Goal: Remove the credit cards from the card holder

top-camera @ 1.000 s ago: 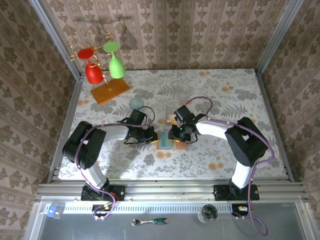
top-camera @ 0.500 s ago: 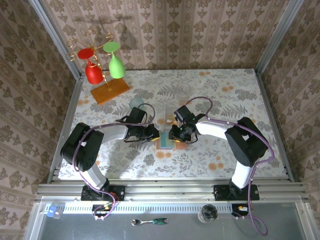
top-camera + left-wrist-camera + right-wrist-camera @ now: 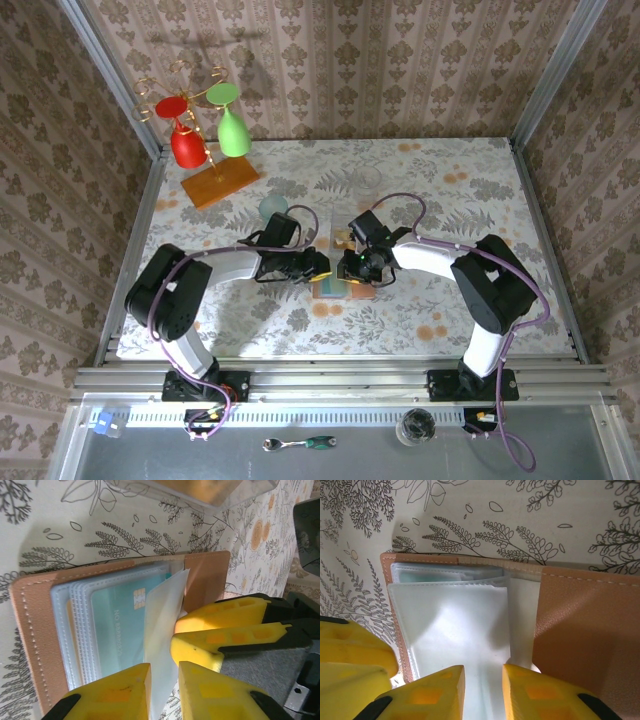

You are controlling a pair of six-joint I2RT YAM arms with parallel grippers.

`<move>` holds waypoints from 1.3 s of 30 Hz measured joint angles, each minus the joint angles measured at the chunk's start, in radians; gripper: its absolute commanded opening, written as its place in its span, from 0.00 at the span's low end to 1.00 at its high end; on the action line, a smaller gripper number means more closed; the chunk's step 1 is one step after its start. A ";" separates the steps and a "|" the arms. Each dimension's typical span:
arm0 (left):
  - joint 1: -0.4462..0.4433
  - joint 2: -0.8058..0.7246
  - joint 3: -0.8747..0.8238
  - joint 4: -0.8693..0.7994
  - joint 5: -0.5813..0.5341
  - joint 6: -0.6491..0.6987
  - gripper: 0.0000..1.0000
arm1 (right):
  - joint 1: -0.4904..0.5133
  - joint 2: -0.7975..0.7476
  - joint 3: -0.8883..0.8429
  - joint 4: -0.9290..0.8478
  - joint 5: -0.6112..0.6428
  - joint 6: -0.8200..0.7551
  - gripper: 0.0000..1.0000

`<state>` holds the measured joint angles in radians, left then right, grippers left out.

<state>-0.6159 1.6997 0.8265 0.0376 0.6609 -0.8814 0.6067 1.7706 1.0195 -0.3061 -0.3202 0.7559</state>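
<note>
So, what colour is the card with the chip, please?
The card is teal-blue, clearest in the left wrist view.

There was one card holder (image 3: 35, 630), and one teal card (image 3: 117, 630) could be counted in it. The clear sleeves (image 3: 75, 625) over it were stacked too tightly to count. There was one clear box (image 3: 250, 487), one rack (image 3: 220, 183), and two goblets: one red goblet (image 3: 186, 145) and one green goblet (image 3: 233, 130). There were also two robot arms (image 3: 215, 268), one wrench (image 3: 300, 442) and one jar (image 3: 417, 427).
</note>
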 measured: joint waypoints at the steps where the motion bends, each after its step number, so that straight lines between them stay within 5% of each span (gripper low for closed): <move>1: 0.000 0.005 0.000 0.007 0.005 -0.004 0.22 | 0.000 -0.001 0.000 0.000 0.000 0.000 0.26; 39: -0.014 0.020 0.031 -0.022 -0.002 -0.017 0.25 | -0.002 -0.011 -0.024 0.011 0.000 0.000 0.25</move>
<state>-0.6296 1.7199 0.8577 0.0158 0.6590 -0.8982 0.6048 1.7592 0.9951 -0.2955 -0.3202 0.7559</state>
